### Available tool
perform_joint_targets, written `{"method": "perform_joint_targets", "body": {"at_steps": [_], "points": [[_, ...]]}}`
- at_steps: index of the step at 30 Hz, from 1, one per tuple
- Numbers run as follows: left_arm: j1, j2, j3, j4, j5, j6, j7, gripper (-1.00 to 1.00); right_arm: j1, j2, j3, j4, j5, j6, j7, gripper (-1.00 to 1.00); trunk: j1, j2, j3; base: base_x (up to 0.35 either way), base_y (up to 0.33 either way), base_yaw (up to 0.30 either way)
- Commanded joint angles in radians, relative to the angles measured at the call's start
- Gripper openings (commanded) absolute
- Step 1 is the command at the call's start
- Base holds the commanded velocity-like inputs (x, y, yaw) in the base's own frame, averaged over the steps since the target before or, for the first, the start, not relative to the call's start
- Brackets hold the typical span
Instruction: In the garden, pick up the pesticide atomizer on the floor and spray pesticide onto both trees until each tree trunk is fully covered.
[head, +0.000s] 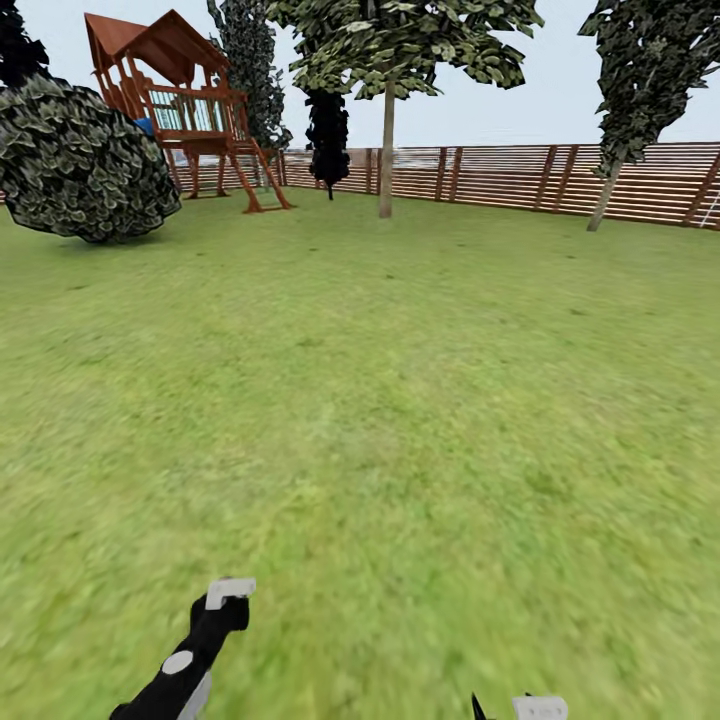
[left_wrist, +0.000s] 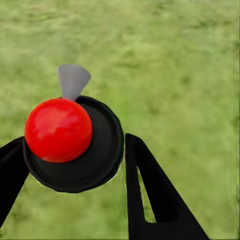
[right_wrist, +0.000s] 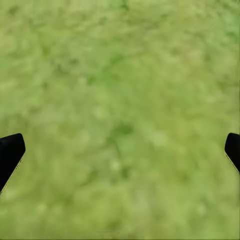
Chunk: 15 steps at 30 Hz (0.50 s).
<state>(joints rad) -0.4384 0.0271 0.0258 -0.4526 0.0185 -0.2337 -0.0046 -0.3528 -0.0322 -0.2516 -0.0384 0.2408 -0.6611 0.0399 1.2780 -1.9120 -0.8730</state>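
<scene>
The pesticide atomizer (left_wrist: 75, 150), a round black body with a bright red ball (left_wrist: 58, 129) and a grey nozzle, sits between the black fingers (left_wrist: 150, 195) of my left gripper (left_wrist: 72, 157), which is shut on it above the grass. In the head view my left arm (head: 195, 645) reaches low over the lawn at the bottom left. My right gripper (right_wrist: 120, 150) is open, its fingertips wide apart over bare grass, and its tip (head: 535, 708) shows at the bottom edge of the head view. The thick-trunked trees are out of view.
Green lawn (head: 400, 400) stretches ahead to a brown slatted fence (head: 540, 178). A wooden playhouse (head: 185, 110) and a round leafy bush (head: 80, 160) stand at the far left. Slim-trunked trees (head: 387, 150) grow along the fence.
</scene>
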Motion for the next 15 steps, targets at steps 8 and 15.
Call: {"method": "perform_joint_targets", "body": {"at_steps": [8,15], "points": [[0.001,-0.015,0.001,-0.378,-0.001,0.056,-0.002,-1.0,0.0,0.0,0.0,0.0,0.001,0.0,-0.001,1.0,0.0,0.0,0.0,0.34,0.0,0.0],[0.001,-0.024,-0.008,-0.353,-0.011,0.059,-0.006,-1.0,0.0,-0.002,0.0,-0.001,0.002,0.0,-0.002,1.0,0.0,0.0,0.0,0.34,0.0,0.0]]}}
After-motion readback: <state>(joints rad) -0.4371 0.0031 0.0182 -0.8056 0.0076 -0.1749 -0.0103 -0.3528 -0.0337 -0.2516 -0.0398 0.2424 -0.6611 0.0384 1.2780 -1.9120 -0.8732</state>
